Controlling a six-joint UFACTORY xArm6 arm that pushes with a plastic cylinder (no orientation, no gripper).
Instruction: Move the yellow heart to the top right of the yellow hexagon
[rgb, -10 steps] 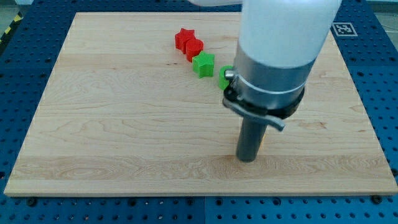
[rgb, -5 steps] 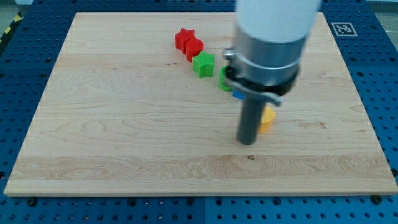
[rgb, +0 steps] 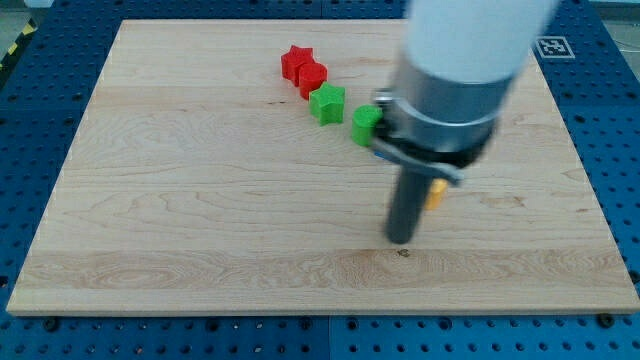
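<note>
My tip rests on the wooden board right of centre, toward the view's bottom. A yellow block shows just to the right of the rod and a little above the tip; most of it is hidden by the arm, so I cannot make out its shape. No other yellow block shows; the arm's body covers the board above and to the right of the rod. A sliver of a blue block shows at the arm's left edge.
A red star block and a red round block touch each other near the view's top. A green star and a green block trail from them toward the arm. The board is edged by a blue perforated table.
The arm has shifted to the view's right and the tip slightly downward. More of the green block now shows, and the yellow block sits slightly further right.
</note>
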